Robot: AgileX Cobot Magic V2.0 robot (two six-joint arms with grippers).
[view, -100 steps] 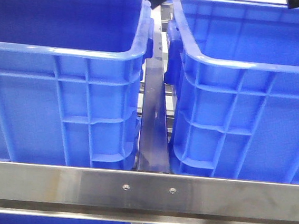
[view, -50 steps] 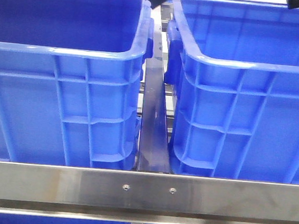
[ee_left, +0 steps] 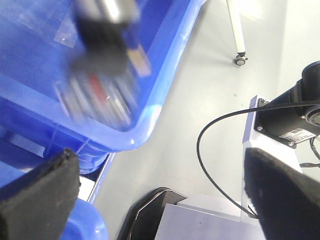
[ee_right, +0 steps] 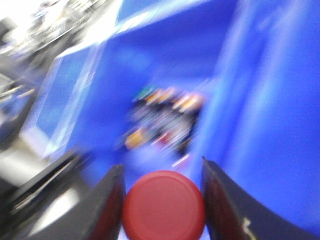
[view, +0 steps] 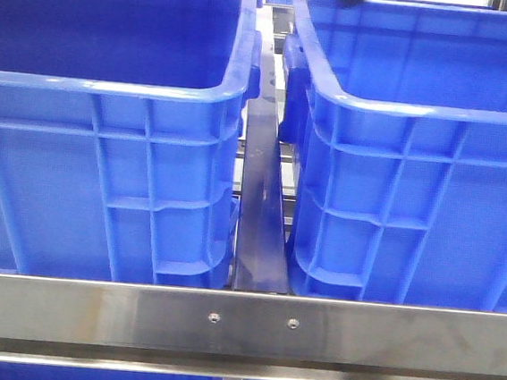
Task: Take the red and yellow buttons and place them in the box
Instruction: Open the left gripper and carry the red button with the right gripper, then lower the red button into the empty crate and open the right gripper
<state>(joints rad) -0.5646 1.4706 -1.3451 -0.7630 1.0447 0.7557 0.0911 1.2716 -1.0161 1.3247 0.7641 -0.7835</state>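
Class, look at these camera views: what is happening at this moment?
A two-armed robot is sorting buttons into blue crates. Its right gripper holds a red button between its fingers above the inside of a blue crate, where a blurred pile of small mixed parts lies. The left gripper is open and empty, beside the corner of another blue crate. In the front view, two crates stand side by side on a metal frame.

A red button [ee_right: 164, 205], round and smooth-faced, sits bottom center of the right wrist frame, pinched betw. the dark fingers [ee_right: 109, 210] of the right end effector [ee_right: 162, 202]. Behind it: blurred blue box [ee_right: 280, 100] interior w/ a heap of mixed-color parts mid-frame. In the front view, two upright ribbed blue boxes stand side by side.
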